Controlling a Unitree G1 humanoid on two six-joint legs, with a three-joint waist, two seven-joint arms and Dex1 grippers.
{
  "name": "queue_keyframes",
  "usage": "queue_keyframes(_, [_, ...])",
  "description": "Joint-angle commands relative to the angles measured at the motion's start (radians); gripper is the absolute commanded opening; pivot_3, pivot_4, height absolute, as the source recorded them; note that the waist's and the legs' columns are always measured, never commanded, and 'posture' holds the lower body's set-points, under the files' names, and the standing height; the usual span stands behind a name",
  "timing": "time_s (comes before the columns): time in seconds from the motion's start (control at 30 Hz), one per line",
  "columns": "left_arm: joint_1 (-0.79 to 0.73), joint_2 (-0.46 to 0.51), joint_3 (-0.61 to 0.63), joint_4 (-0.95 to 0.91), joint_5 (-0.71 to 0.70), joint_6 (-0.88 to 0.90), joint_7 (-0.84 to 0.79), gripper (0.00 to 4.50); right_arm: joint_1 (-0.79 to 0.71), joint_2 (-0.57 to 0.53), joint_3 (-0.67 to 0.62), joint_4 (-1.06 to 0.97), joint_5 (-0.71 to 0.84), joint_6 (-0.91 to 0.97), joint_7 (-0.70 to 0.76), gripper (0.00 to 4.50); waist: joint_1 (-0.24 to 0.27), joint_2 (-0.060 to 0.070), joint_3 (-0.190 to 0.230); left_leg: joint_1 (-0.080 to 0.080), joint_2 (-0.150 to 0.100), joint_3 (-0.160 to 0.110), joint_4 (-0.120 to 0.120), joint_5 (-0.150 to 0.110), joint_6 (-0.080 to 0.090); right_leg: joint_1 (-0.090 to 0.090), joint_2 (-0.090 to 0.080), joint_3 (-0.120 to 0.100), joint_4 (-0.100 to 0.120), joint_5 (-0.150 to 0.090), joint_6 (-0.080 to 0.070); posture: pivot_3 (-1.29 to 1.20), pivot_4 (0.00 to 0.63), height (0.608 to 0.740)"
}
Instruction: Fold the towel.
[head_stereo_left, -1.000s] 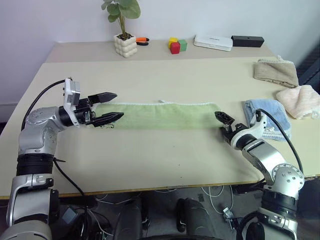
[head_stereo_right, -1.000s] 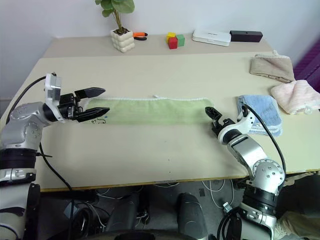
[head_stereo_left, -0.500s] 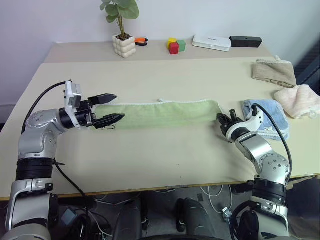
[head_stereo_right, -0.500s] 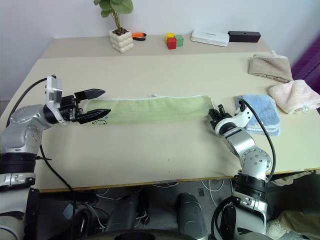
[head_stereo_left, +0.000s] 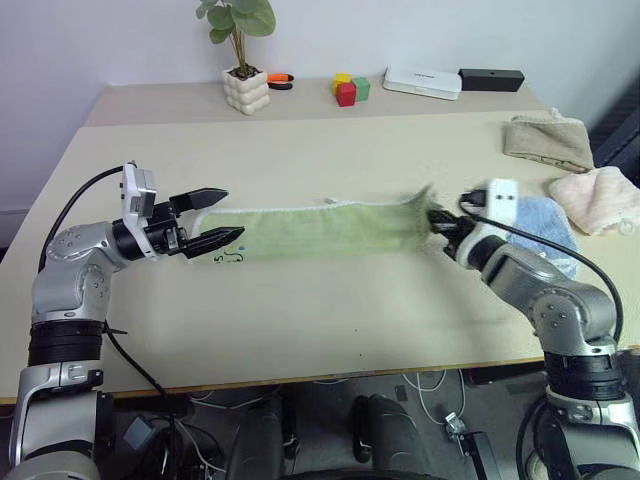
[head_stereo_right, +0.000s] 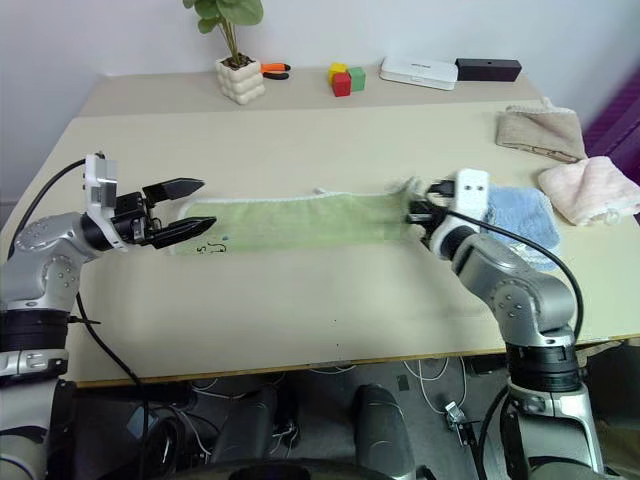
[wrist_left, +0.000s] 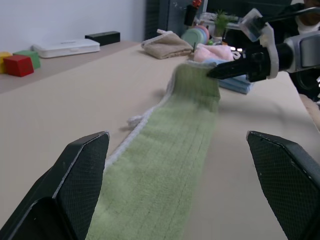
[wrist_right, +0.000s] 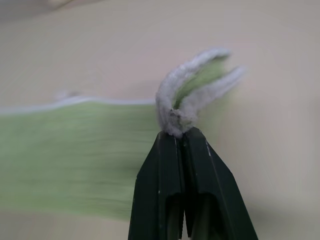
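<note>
Right wrist view: right jaws pinch the towel (wrist_right: 80, 150)'s white-edged, lifted end; left wrist view: left jaws gape.

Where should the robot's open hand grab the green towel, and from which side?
The left gripper could best take the towel by its near flat end, beside the small dark label. That end lies thin on the table, so I'd slide one finger low under the edge from the left and pinch. The right gripper is shut on the far end, lifting its edge.
</note>
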Motion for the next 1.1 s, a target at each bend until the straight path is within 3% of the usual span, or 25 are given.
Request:
queue_keyframes(0.03, [-0.001, 0.009, 0.027, -0.008, -0.011, -0.013, 0.004, 4.5, -0.062, -0.019, 0.131, -0.063, -0.109, -0.016, 0.117, 0.02, 0.002, 0.0, 0.0, 0.0, 0.0, 0.0, 0.0, 0.0, 0.0, 0.0, 0.0, 0.0, 0.0, 0.0, 0.0, 0.0, 0.15, 0.74])
queue_keyframes(0.2, [0.021, 0.006, 0.037, -0.03, -0.016, -0.012, 0.015, 4.5, -0.142, 0.049, 0.254, -0.006, -0.209, -0.033, 0.232, 0.02, 0.002, 0.0, 0.0, -0.002, 0.0, 0.0, 0.001, 0.0, 0.0, 0.0, 0.0, 0.0, 0.0, 0.0, -0.001, 0.0, 0.15, 0.74])
queue_keyframes(0.53, [0.121, 0.02, 0.079, -0.137, -0.053, 0.01, 0.063, 4.5, -0.235, 0.213, 0.359, 0.175, -0.357, -0.075, 0.378, 0.02, 0.001, -0.001, 0.0, -0.002, -0.001, 0.0, 0.001, 0.0, -0.001, -0.001, 0.0, -0.001, 0.001, 0.0, 0.0, 0.0, 0.15, 0.74])
queue_keyframes(0.93, [0.179, 0.023, 0.101, -0.196, -0.071, 0.022, 0.098, 4.5, -0.24, 0.272, 0.431, 0.23, -0.51, -0.168, 0.498, 0.02, -0.001, -0.001, 0.0, -0.002, 0.0, 0.0, 0.001, 0.001, -0.002, -0.001, 0.0, -0.001, 0.001, 0.0, 0.0, 0.0, 0.15, 0.74])
queue_keyframes(1.03, [0.172, 0.017, 0.094, -0.191, -0.07, 0.023, 0.099, 4.5, -0.216, 0.279, 0.451, 0.236, -0.536, -0.163, 0.521, 0.78, -0.001, -0.001, 0.0, -0.002, 0.0, 0.001, 0.001, 0.001, -0.002, -0.001, 0.0, -0.001, 0.001, 0.0, 0.0, 0.0, 0.15, 0.74])
queue_keyframes(1.1, [0.166, 0.012, 0.088, -0.188, -0.071, 0.025, 0.099, 4.5, -0.206, 0.291, 0.443, 0.24, -0.557, -0.177, 0.507, 1.77, -0.001, -0.001, 0.0, -0.002, 0.0, 0.001, 0.001, 0.001, -0.002, -0.001, 0.0, -0.001, 0.001, 0.0, 0.0, 0.0, 0.15, 0.74])
